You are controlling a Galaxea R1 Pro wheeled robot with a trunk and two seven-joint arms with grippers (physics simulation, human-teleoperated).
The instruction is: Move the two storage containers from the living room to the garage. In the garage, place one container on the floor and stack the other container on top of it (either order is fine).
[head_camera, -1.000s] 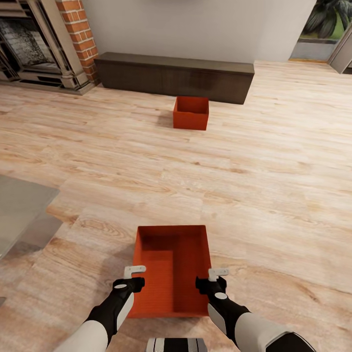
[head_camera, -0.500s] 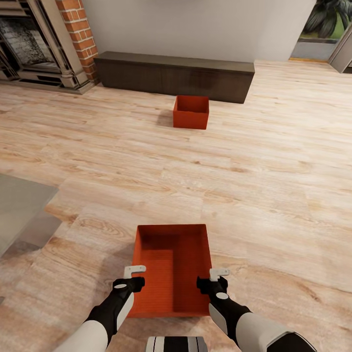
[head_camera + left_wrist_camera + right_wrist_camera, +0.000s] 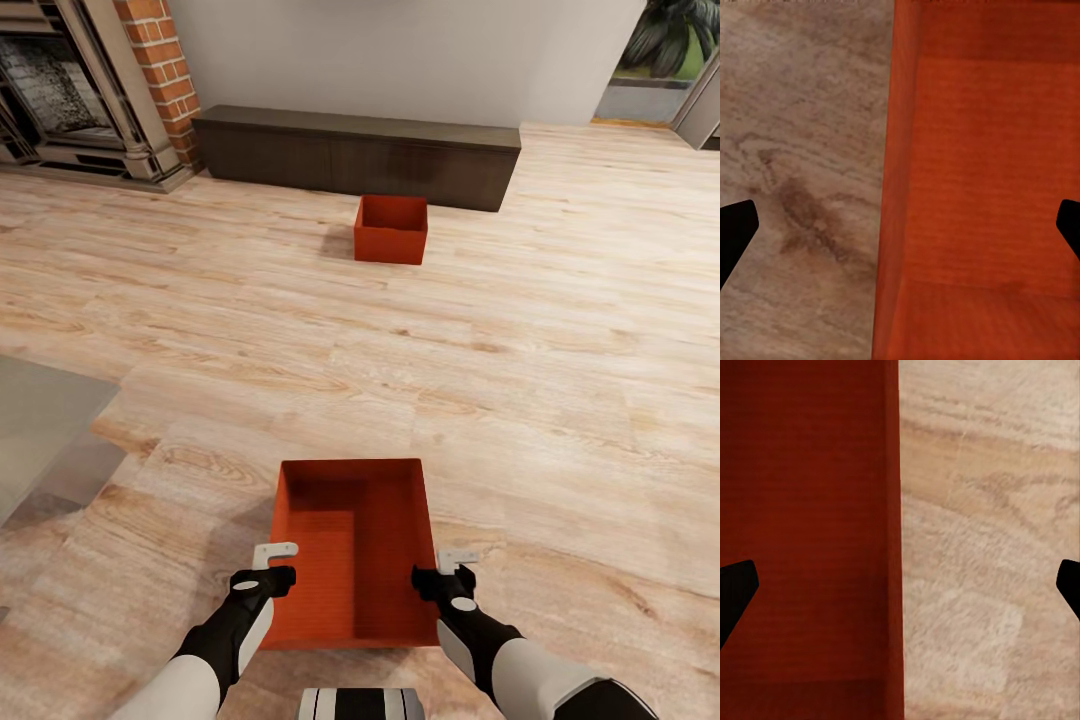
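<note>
Meanwhile both jaws gape astride the near container's [image 3: 355, 545] walls, second container [image 3: 391, 229] before the bench [image 3: 360, 155].

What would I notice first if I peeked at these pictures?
The bright orange-red bin on the light wood floor, right in front of the robot. The left pincer and right pincer each sit open over one of its side walls. A second bin sits farther off, before the long dark bench.

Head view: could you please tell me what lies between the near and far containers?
Nothing; in the head view only bare wood floor separates the near container from the far container.
</note>
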